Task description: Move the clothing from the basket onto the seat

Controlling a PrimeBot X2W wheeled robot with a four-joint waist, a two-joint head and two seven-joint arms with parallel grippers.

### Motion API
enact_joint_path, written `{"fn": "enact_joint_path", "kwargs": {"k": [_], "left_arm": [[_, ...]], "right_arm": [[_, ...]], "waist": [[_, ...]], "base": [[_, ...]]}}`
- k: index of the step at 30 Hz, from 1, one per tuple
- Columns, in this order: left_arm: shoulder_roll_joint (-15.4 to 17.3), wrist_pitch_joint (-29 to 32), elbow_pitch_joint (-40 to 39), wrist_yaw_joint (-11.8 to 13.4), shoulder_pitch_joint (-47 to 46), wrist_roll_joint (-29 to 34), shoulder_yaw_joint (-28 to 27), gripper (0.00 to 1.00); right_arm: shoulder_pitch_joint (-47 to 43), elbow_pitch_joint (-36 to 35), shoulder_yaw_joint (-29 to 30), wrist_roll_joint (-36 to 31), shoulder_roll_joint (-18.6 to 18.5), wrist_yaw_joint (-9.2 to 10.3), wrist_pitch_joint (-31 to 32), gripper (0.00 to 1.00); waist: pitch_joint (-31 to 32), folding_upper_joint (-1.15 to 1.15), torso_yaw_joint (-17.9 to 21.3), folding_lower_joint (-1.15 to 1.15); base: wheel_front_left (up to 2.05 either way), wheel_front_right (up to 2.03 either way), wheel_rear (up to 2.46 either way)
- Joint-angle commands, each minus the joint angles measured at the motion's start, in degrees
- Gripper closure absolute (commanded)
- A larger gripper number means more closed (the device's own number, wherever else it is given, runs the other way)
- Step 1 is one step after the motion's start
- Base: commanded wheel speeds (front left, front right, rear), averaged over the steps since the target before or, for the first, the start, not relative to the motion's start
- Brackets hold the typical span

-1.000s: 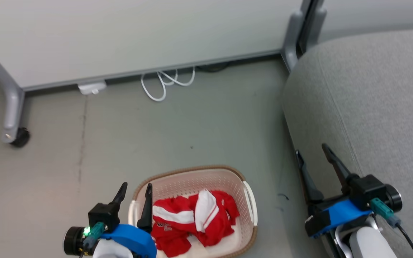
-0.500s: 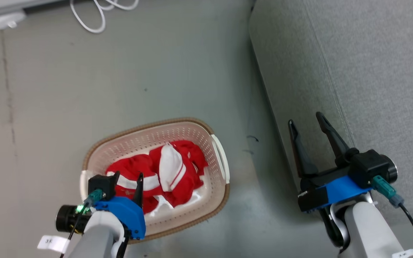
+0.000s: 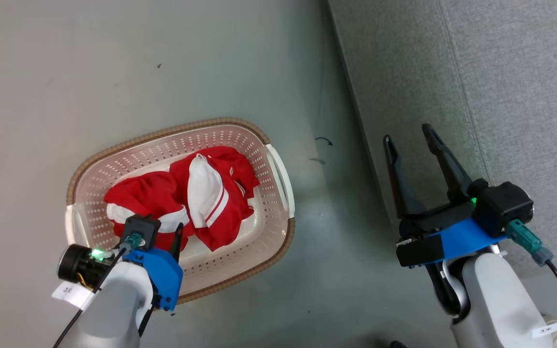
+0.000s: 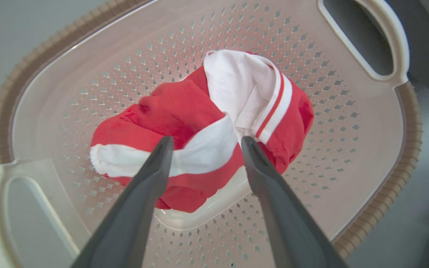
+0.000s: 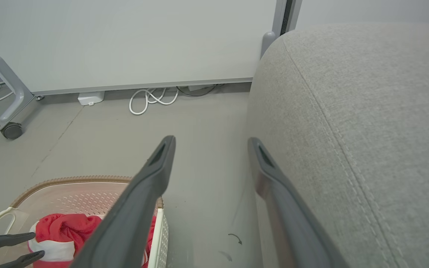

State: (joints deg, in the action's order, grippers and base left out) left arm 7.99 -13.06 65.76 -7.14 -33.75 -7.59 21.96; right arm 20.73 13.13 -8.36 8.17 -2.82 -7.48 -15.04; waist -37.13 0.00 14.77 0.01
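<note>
Over the last second the head camera tilts down and the left gripper [image 4: 204,143] lowers into the cream-white perforated plastic basket [image 3: 162,136], jaws spread, straddling the white band of the crumpled red-and-white clothing [image 4: 179,111], nothing clamped. The right gripper [image 3: 406,134] stands spread and empty by the grey fabric seat [image 3: 501,72], at 3 o'clock from the basket. Closing is likely next.

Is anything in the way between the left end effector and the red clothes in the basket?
Nothing visible is. The left end effector hangs open directly over the red clothes, within the rim of the basket, with no lid or other item between. Whether its tips touch the cloth, I cannot tell.
</note>
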Motion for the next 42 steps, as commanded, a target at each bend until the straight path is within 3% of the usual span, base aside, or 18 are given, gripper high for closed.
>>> {"fn": "enact_joint_path", "kwargs": {"k": [1,11,20,21,22,23,42], "left_arm": [[0.45,-0.52,0.55,-0.45,-1.94,0.69,0.78,0.0],[1.27,0.47,4.59,-0.29,-6.67,3.03,5.31,0.0],[1.88,3.26,6.63,-0.3,-7.91,2.13,5.94,0.0],[1.82,3.84,6.81,-0.28,-7.91,2.0,5.92,0.2],[1.71,4.32,6.94,-0.29,-7.98,1.84,5.99,0.67],[1.63,4.7,7.03,-0.29,-8.09,1.61,6.01,1.0],[0.08,2.72,7.69,-0.32,-7.89,-2.7,7.13,1.0]], "right_arm": [[1.02,-0.4,-0.2,0.15,-0.12,-0.03,-0.19,0.0],[1.6,-0.77,-1.72,0.91,-0.13,-0.03,-0.2,0.0],[1.93,-0.62,-2.8,1.35,-0.13,-0.03,-0.2,0.0],[1.91,-0.57,-2.8,1.29,-0.13,-0.03,-0.2,0.0],[1.88,-0.54,-2.77,1.28,-0.13,-0.03,-0.21,0.0],[1.85,-0.5,-2.73,1.29,-0.13,-0.03,-0.21,0.0],[2.05,-0.07,-2.22,1.22,-0.13,-0.03,-0.2,0.0]], "waist": [[-0.95,0.0,0.06,-0.01],[-3.7,0.0,0.45,-0.01],[-4.46,0.0,1.19,-0.01],[-4.46,0.0,1.28,-0.01],[-4.46,0.0,1.38,-0.01],[-4.46,0.0,1.47,-0.01],[-3.04,0.0,0.46,-0.01]], "base": [[0.0,0.0,0.0],[0.0,0.0,0.0],[0.0,0.0,0.0],[0.0,0.0,0.0],[0.0,0.0,0.0],[0.0,0.0,0.0],[0.0,0.0,0.0]]}}
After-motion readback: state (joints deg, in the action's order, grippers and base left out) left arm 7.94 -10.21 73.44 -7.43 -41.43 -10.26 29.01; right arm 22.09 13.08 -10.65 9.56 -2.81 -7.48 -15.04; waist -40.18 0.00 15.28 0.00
